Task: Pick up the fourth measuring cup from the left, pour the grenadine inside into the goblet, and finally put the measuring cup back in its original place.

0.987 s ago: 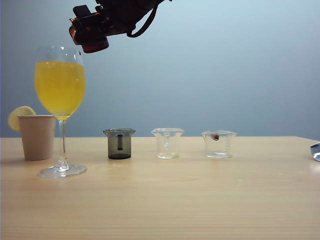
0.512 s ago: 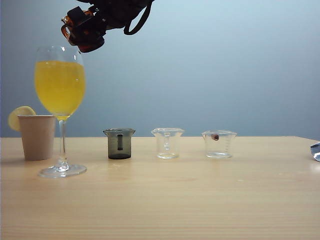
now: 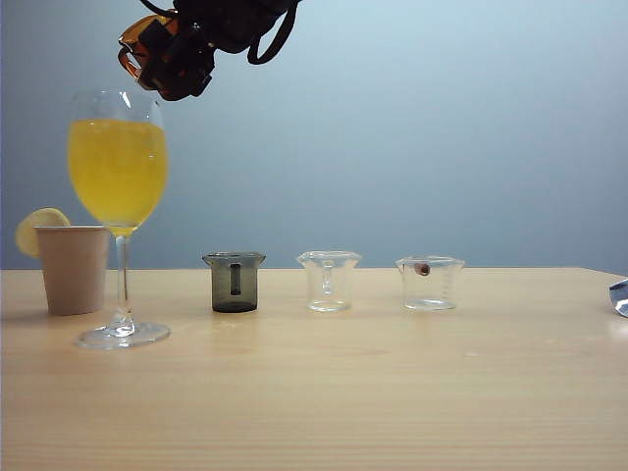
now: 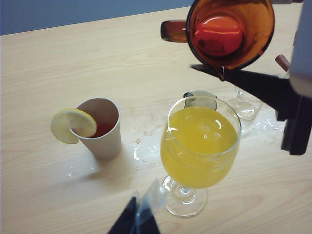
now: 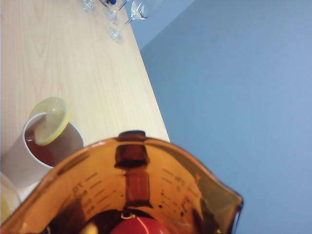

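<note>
1. Right hand [image 3: 162, 59] hangs high above the counter [image 3: 324, 392], over the rim of the goblet, clenched on the small translucent red-orange measuring cup with the side handle [image 4: 229, 29]; its jaws sit on the cup's wall, and the cup is tipped well over toward the glass.
2. Left hand [image 4: 139, 219] shows only as dark fingertips low in its own wrist view, apart from everything; it is closed on nothing.
3. Dark red grenadine [image 4: 218, 34] lies pooled in the cup's bottom; no stream is visible yet. It looks syrupy, so it should creep out slowly and cling to the wall.
4. Being thin plastic, the cup is probably light and stiff but smooth, so a grip across the body below the flared rim, clear of the handle, seems safest.
5. Nearest on the counter stands the tall clear stemmed goblet [image 3: 118, 206], its bowl nearly full of yellow juice [image 4: 200, 141]: top-heavy, fragile, best left untouched.
6. Farther back stand a tan paper cup with a lemon slice [image 3: 74, 267], a smoky dark-grey cup [image 3: 235, 282] and two clear cups [image 3: 329, 280].
</note>
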